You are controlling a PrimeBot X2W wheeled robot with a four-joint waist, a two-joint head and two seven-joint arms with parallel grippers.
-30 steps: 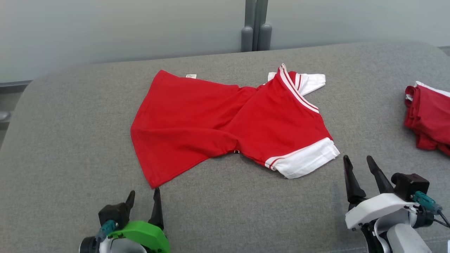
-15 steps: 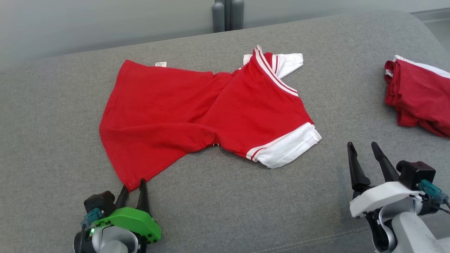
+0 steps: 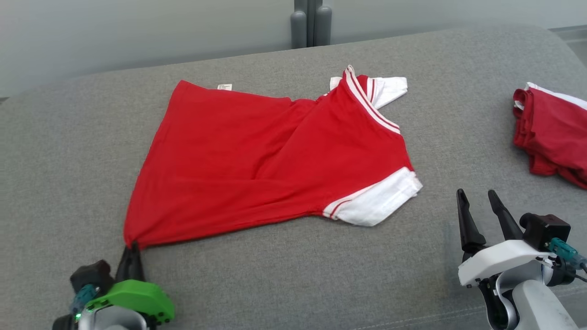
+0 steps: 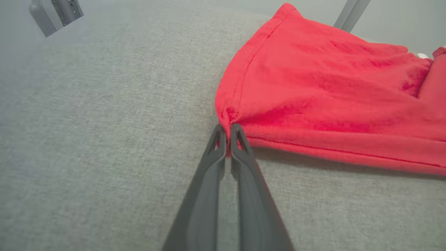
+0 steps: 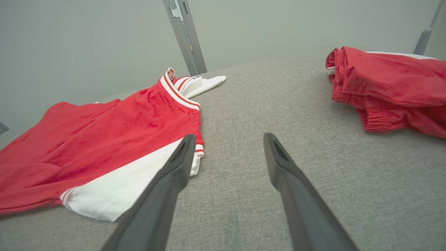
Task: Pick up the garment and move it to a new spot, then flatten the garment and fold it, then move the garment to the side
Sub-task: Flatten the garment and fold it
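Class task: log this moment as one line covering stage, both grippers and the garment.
stage: corner grasp | left gripper: shut on red shirt hem corner | right gripper: open, clear of cloth

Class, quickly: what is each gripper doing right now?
Left gripper: shut on a corner of the red garment.
Right gripper: open, holding nothing.

Red clothes pile (image 3: 550, 133) cut off at right edge, label (image 3: 224, 87) on garment (image 3: 257, 156) unreadable

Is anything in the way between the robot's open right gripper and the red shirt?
No, nothing visible. Just bare grey cushion lies between the right gripper and the white sleeve of the red shirt.
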